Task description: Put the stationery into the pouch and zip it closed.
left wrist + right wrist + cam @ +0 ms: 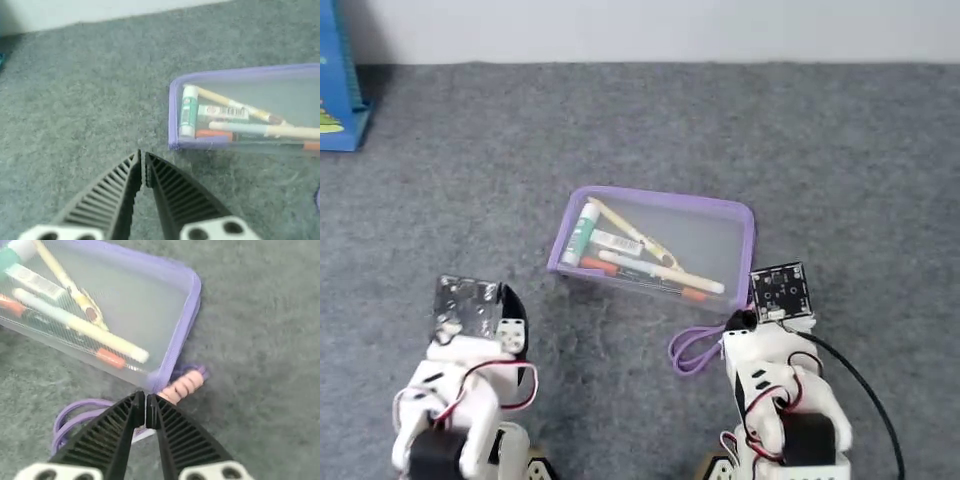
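Note:
A translucent pouch (715,235) with purple edging lies on the grey felt, mid-table. Inside it are a green-and-white glue stick (583,232), a yellow pen (625,230), a white marker and other pens. Its purple wrist strap (692,350) loops out at the near right corner, beside a pink coiled zip pull (182,386). My right gripper (145,407) is shut with its tips just off that corner, nothing visibly held. My left gripper (141,160) is shut over bare felt, short of the pouch's (280,90) left end.
A blue box (338,90) stands at the far left edge by the white back wall. Open grey felt lies on every side of the pouch (145,305). The right arm's black cable (865,390) trails off to the right.

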Action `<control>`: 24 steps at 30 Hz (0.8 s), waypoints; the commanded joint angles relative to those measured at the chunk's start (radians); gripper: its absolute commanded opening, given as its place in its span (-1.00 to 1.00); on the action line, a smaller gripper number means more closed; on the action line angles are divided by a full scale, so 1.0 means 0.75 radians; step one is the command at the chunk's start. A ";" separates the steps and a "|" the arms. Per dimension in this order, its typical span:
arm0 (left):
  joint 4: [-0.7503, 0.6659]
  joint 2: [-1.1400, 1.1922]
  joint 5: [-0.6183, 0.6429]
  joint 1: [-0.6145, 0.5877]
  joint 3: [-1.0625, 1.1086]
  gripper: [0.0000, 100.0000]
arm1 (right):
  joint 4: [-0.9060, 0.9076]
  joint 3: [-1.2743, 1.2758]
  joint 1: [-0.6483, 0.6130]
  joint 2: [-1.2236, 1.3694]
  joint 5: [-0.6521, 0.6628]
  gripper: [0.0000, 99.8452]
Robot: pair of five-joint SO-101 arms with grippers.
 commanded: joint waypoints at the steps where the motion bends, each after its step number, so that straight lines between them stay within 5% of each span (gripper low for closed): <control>1: -0.170 -0.014 -0.016 0.000 0.175 -0.97 | -0.026 0.016 0.011 -0.009 -0.090 -0.98; 11: -0.378 -0.012 -0.014 -0.010 0.455 -0.97 | -0.026 0.227 0.015 -0.009 -0.151 -0.98; 24: -0.053 -0.012 -0.014 -0.010 0.455 -0.97 | 0.026 0.329 0.024 -0.007 -0.151 -0.98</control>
